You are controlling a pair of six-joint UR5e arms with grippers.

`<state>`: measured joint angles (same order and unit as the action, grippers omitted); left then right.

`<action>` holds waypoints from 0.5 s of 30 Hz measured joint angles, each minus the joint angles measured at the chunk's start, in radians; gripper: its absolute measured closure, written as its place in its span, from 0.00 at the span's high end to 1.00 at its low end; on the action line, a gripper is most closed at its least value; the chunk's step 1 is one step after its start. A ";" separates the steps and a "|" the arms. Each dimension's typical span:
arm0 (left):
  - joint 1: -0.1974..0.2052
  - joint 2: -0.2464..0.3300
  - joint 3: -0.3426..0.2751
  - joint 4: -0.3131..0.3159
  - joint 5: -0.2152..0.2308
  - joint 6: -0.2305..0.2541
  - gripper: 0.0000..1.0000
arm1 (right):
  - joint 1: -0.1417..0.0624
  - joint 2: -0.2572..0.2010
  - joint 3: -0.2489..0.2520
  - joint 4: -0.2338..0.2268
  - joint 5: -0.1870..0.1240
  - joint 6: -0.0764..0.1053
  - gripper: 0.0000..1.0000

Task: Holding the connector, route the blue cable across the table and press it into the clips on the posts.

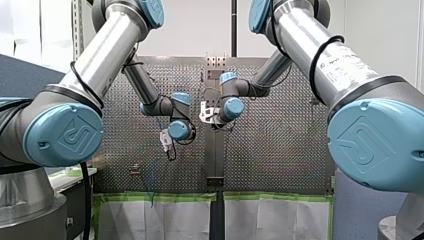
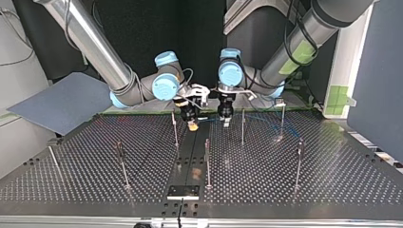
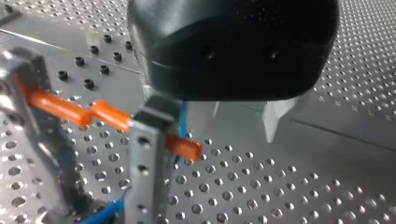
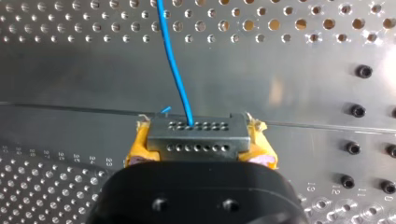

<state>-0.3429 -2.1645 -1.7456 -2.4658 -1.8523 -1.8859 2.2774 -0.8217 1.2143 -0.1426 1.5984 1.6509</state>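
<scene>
My right gripper (image 4: 200,156) is shut on the grey connector (image 4: 196,137), with a yellow pad against each of its sides. The blue cable (image 4: 175,65) leaves the connector's face and runs away over the plate. In the top view this gripper (image 2: 191,124) hangs low over the table's middle strip. My left gripper (image 2: 226,121) hangs just beside it. In the left wrist view its metal fingers (image 3: 149,154) stand apart. The blue cable (image 3: 182,119) passes just inside the nearer finger, and an orange piece (image 3: 109,116) crosses beside it. In the front view both grippers (image 1: 167,142) (image 1: 207,116) sit near the centre.
Thin metal posts stand on the perforated table (image 2: 332,180): one (image 2: 175,128) beside my right gripper, one (image 2: 243,126) by my left, others (image 2: 207,161) (image 2: 299,161) (image 2: 122,164) nearer the top view's camera. A small black plate (image 2: 183,191) lies at the near edge.
</scene>
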 joint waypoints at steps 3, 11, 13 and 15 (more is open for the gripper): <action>-0.003 0.000 0.000 -0.003 -0.013 0.004 0.32 | 0.001 0.000 0.000 0.001 -0.001 0.000 0.00; -0.005 0.003 0.001 -0.022 -0.024 0.007 0.01 | 0.004 0.000 0.000 0.002 -0.001 -0.001 0.00; -0.005 0.006 0.001 -0.026 -0.026 0.008 0.01 | 0.004 0.000 0.000 0.004 -0.001 -0.001 0.00; -0.006 0.015 0.001 -0.036 -0.034 0.008 0.01 | 0.004 0.000 0.000 0.008 -0.001 -0.002 0.00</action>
<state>-0.3486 -2.1498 -1.7449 -2.5014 -1.8865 -1.8777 2.2816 -0.8220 1.2142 -0.1341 1.5971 1.6494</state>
